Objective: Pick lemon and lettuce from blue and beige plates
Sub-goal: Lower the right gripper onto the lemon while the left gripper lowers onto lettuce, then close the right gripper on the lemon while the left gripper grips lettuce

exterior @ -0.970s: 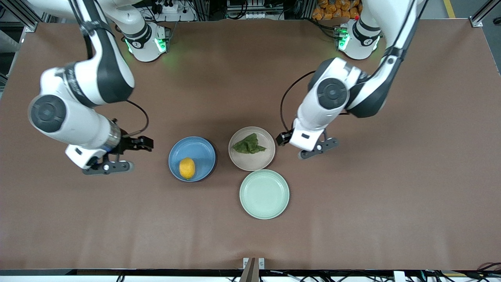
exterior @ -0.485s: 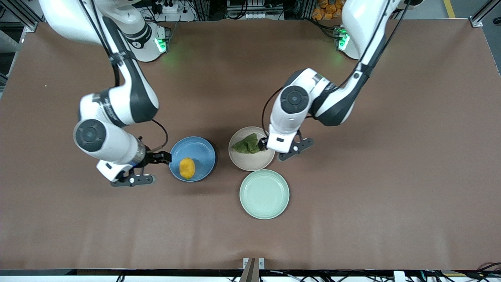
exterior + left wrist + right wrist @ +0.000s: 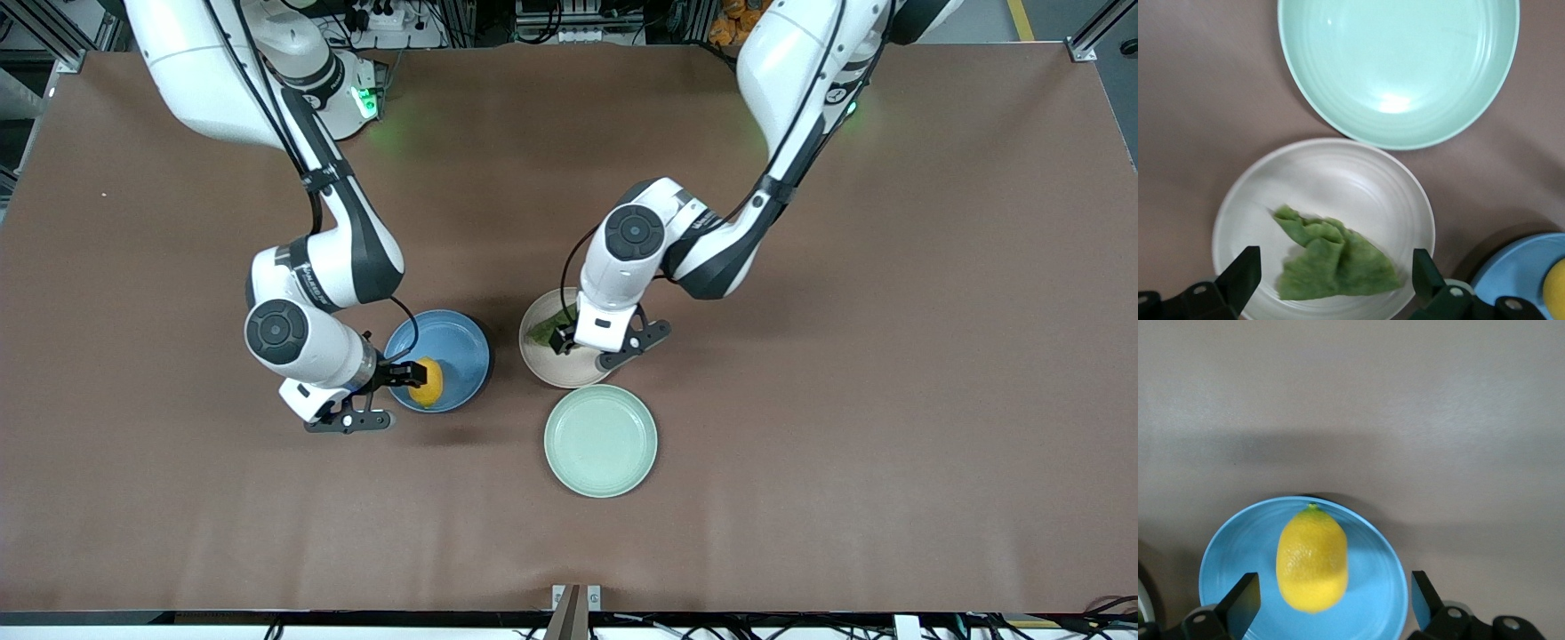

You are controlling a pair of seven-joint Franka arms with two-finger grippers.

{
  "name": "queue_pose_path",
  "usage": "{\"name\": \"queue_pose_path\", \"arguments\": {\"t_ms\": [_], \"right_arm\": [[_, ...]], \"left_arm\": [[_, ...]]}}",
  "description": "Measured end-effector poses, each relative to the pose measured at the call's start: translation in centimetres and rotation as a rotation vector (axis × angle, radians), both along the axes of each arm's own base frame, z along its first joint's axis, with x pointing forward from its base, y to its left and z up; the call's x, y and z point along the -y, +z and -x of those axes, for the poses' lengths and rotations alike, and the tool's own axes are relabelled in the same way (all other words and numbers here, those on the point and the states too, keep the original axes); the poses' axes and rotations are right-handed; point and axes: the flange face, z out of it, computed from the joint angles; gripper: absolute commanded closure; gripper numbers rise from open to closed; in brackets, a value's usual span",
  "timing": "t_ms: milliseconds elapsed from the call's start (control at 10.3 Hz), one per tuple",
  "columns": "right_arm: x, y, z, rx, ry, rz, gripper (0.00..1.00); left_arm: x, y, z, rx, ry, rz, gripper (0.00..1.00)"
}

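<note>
- Note that the right gripper (image 3: 411, 373) stands over the blue plate (image 3: 458, 342); the lemon (image 3: 428, 381) lies on that plate directly under the gripper, and the right arm is the nearer arm to it.
- Check the right wrist view: the lemon (image 3: 1312, 559) sits centred in the gap between the two fingers (image 3: 1238, 603); its long axis runs across the line that joins the fingertips, so you can judge that the fingers will close on its narrow waist.
- Read the right gripper as spread wide, wider than the lemon; it holds nothing and shows no contact with fruit or blue plate (image 3: 1375, 587).
- Note that the left gripper (image 3: 563, 339) stands over the beige plate (image 3: 544, 369); the lettuce (image 3: 542, 331) lies on that plate just beneath it, and the left arm is the nearer arm to it.
- Check the left wrist view: the lettuce (image 3: 1335, 260) lies between the fingers (image 3: 1241, 277), spread along the line joining them; the leaf is flat and wrinkled, so expect the fingers to need to come down close to the beige plate (image 3: 1358, 180).
- Read the left gripper as spread wide and empty; no contact with the leaf is visible.
- Disregard the mint-green plate (image 3: 601, 440); it lies just beside the beige plate and carries nothing.
</note>
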Motion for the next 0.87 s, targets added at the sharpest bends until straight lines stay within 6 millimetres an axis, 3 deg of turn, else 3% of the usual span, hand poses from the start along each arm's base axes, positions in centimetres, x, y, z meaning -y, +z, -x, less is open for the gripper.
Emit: {"name": "queue_pose_path", "arguments": {"t_ms": [582, 873], "right_arm": [[-2.2, -4.9, 1.6, -0.009, -0.002, 0.0, 0.0], [-1.8, -7.9, 2.3, 0.004, -0.009, 0.005, 0.0]], "left_arm": [[3.0, -4.7, 2.5, 0.054, -0.04, -0.056, 0.0], [3.8, -6.5, 3.0, 0.079, -0.089, -0.091, 0.0]]}}
